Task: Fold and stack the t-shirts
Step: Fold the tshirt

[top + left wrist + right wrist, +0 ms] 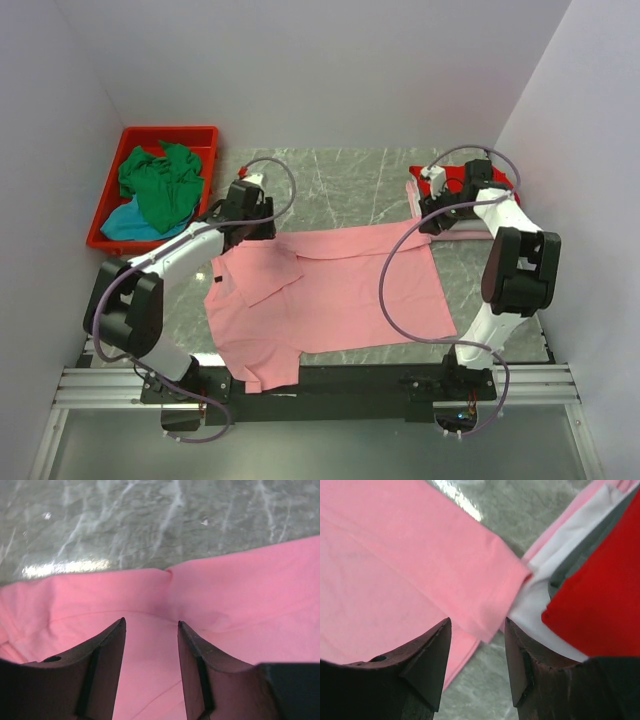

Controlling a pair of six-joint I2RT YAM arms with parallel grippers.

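A salmon pink t-shirt (340, 295) lies spread flat in the middle of the marble table, its far edge folded over into a narrow band. My left gripper (250, 226) is open, low over the shirt's far left corner; in the left wrist view its jaws (151, 623) straddle pink cloth (240, 595) just inside the edge. My right gripper (431, 217) is open at the far right corner; in the right wrist view the shirt's folded corner (485, 595) lies between the open jaws (477, 621). A stack of folded shirts, red on top (437, 181), lies at the back right.
A red plastic bin (110, 215) at the back left holds a crumpled green shirt (160, 185) and a teal one (128, 226). The stack's red shirt (600, 590) and white layer (540, 605) lie right beside my right fingers. White walls close in on three sides.
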